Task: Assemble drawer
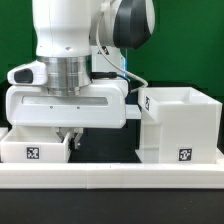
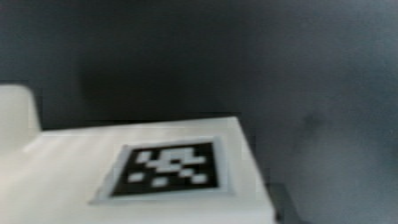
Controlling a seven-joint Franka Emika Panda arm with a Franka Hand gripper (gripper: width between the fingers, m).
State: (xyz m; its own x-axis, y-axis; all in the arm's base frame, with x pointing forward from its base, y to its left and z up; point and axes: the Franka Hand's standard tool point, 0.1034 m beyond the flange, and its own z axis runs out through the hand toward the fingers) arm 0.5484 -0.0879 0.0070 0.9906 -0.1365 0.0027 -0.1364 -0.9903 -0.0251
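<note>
A low white tray (image 1: 35, 147) with a black-and-white tag (image 1: 33, 153) sits at the exterior view's left. The tall white housing (image 1: 180, 122) stands at the exterior view's right, open at the top, with a tag (image 1: 185, 154) low on its front. My gripper (image 1: 70, 137) points down at the tray's right end, its dark fingers close to or at the tray's wall; the hand hides whether they grip it. The wrist view shows only a blurred white part (image 2: 71, 170) with a tag (image 2: 175, 168), very close, and no fingers. A second tray is not visible.
A long white rail (image 1: 110, 173) runs across the front of the black table (image 1: 105, 152). A green wall stands behind. The arm's big white body covers the middle of the scene. A dark gap lies between tray and housing.
</note>
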